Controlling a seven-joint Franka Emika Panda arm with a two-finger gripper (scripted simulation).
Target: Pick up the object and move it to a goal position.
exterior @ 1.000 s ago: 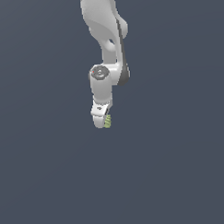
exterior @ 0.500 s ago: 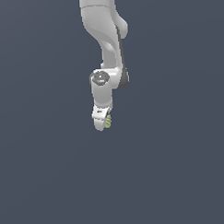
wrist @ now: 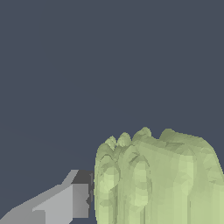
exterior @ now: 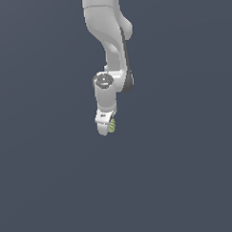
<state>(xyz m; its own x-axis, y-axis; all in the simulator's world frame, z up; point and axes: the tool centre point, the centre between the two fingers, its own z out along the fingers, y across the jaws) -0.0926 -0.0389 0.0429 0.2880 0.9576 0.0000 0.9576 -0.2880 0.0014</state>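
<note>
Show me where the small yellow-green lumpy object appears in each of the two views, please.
Exterior view: the object is a small speck near the picture's centre, at the tip of the gripper, on the exterior view's right side of it.
Wrist view: the object is large and close, with ridged lumps, and a grey finger sits right against it.
Shared landmark: the gripper's finger beside the object.

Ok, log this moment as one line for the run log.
phase: grasp | gripper: shut on small yellow-green ridged object | goal marker: none in view
</note>
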